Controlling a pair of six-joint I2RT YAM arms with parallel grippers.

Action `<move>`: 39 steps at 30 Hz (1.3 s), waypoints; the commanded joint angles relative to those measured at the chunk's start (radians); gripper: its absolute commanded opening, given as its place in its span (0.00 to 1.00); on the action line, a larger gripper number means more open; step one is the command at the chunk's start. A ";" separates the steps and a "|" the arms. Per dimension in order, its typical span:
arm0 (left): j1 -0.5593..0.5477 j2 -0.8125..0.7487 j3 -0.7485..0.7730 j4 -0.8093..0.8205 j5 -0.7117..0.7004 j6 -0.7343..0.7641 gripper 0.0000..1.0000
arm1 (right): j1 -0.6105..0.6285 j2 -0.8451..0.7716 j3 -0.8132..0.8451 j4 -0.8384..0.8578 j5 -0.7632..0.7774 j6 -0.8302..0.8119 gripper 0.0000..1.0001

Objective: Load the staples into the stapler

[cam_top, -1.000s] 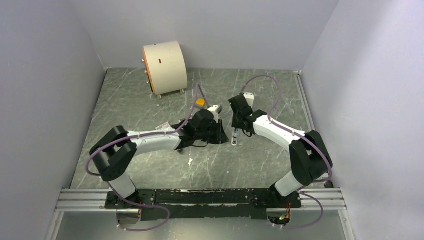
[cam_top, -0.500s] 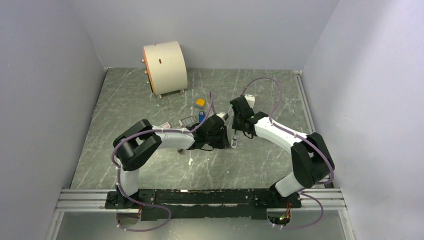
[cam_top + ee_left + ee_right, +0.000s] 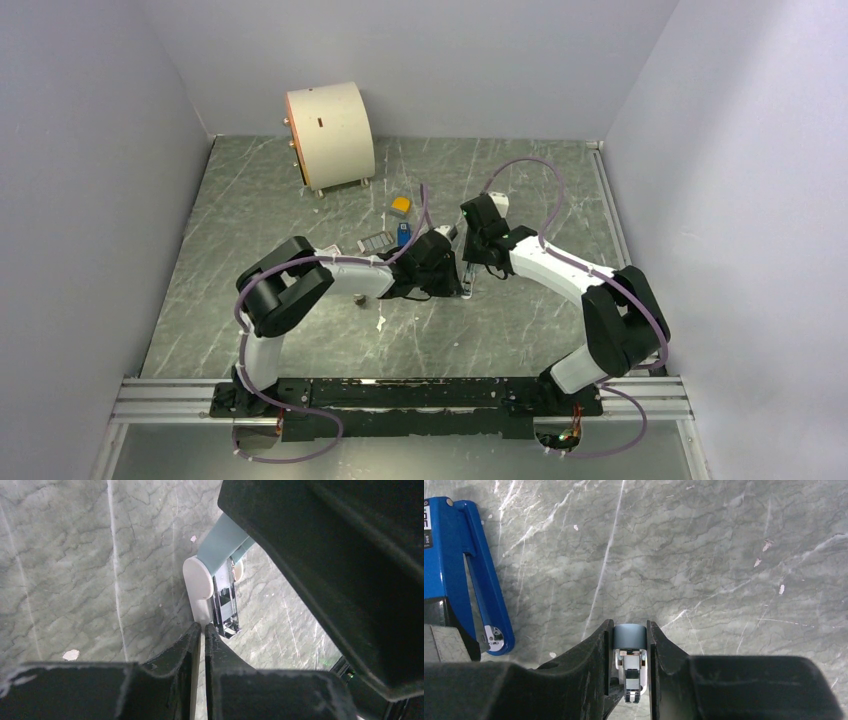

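The blue stapler (image 3: 403,235) with a blue base lies on the table, untouched; it also shows at the left of the right wrist view (image 3: 459,565). A small grey ribbed strip, the staples (image 3: 375,241), lies just left of it. My right gripper (image 3: 630,626) is shut on a small pale-blue and white mini stapler (image 3: 629,636) with a chrome magazine, at mid table (image 3: 467,277). My left gripper (image 3: 202,626) meets it from the left, its fingers closed on the thin white base (image 3: 199,582). The pale-blue lid (image 3: 222,540) is lifted off the magazine.
A cream cylinder on little feet (image 3: 330,135) stands at the back left. A small orange block (image 3: 400,204) lies behind the blue stapler. A small red-and-white box (image 3: 332,249) sits by the left forearm. A white scrap (image 3: 381,322) lies nearer.
My left arm has swung right and folded, uncovering the blue stapler and the strip; its gripper has come up to the mini stapler. The right gripper has hardly moved.
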State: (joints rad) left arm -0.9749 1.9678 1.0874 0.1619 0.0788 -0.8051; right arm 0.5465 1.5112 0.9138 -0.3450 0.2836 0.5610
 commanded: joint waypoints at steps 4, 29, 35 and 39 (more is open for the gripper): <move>-0.002 0.062 0.001 0.006 0.019 -0.013 0.10 | 0.008 -0.031 -0.019 0.027 -0.031 0.016 0.21; -0.002 0.084 -0.088 0.015 -0.034 -0.041 0.07 | 0.142 -0.084 -0.094 -0.086 0.031 0.115 0.19; -0.001 0.080 -0.096 0.025 -0.036 -0.048 0.07 | 0.148 -0.100 -0.117 -0.097 0.016 0.123 0.19; 0.000 0.079 -0.100 0.029 -0.045 -0.051 0.07 | 0.150 -0.112 -0.139 -0.096 0.004 0.134 0.18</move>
State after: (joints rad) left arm -0.9611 1.9808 1.0321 0.2764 0.0853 -0.8715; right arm 0.6781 1.4048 0.8177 -0.3882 0.3763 0.6434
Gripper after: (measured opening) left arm 0.080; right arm 0.298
